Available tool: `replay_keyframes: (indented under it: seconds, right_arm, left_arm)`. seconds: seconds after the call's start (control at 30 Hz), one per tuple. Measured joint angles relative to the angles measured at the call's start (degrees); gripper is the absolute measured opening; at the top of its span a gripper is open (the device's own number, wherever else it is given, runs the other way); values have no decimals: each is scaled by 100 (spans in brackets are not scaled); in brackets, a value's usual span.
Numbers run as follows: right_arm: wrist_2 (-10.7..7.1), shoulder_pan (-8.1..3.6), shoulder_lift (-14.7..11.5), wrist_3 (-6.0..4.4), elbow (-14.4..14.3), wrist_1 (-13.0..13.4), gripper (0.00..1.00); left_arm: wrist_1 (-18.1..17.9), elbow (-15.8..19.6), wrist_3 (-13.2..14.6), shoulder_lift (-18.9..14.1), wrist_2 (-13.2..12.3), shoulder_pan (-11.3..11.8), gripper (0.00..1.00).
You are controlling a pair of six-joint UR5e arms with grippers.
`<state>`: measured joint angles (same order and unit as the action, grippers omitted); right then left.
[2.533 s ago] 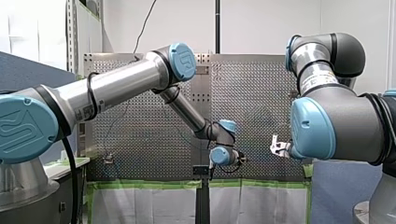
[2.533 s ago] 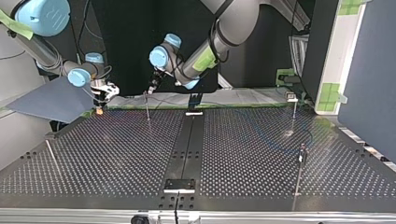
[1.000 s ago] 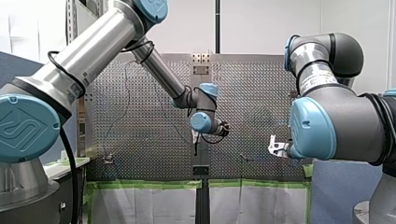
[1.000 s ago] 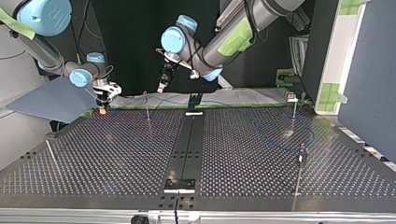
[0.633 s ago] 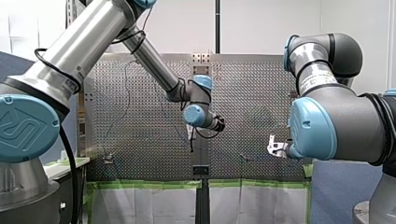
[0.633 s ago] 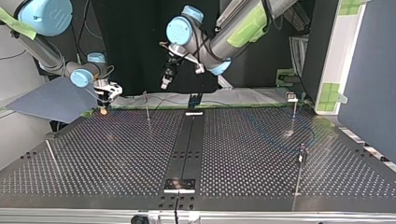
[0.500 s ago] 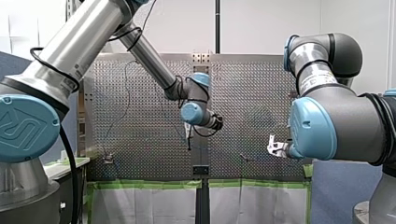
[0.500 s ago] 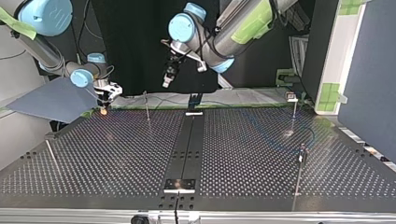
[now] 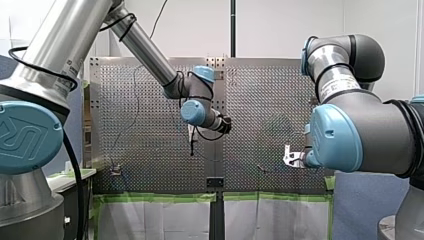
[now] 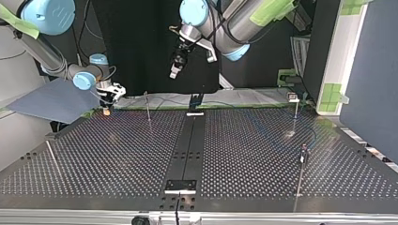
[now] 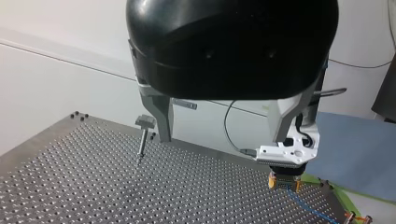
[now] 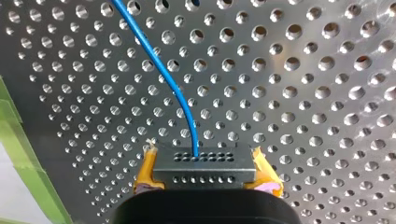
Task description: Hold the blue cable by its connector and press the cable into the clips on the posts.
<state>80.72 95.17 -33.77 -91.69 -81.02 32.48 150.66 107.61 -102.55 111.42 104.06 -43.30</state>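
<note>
Nearest in the top view, one post [image 10: 300, 176] is seen at the right, close to the near edge of the table [image 10: 117, 154], and a thin rod [image 10: 52, 159] is stuck in over at the left. Further back, a second post [image 10: 295, 110] is planted at the far right. A third post [image 10: 148, 108] is set just left of the dark middle strip [image 10: 187, 145].

At the far left corner, my right gripper [image 10: 107, 110] is held low, just over the table. It's clamped on the connector [image 12: 205, 163]. In the right wrist view the black block is pinched between the yellow pads [image 12: 145, 170], one at each end. The blue cable [image 12: 161, 70] is plugged into its top face and is led off in a curve over the holes ahead of the gripper. It's kept against the top of the third post. Whether the cable is seated in any clip [image 11: 145, 121] can't be told, they're too small.

Furthest back and well above the table, my left gripper [image 10: 174, 72] is hung in the air with nothing in it. In the left wrist view its fingers [image 11: 161, 119] are spread wide apart.
</note>
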Motion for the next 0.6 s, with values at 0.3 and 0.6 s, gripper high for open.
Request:
replay_keyframes:
  seconds: [0.3,0.6]
  right_arm:
    - [49,63,-133,27,3,-82,0]
    - [218,191,-463,241,-186,-368,0]
  left_arm:
    - [8,512,21,-512,19,-2,100]
    - [4,1024,33,-1023,21,-3,100]
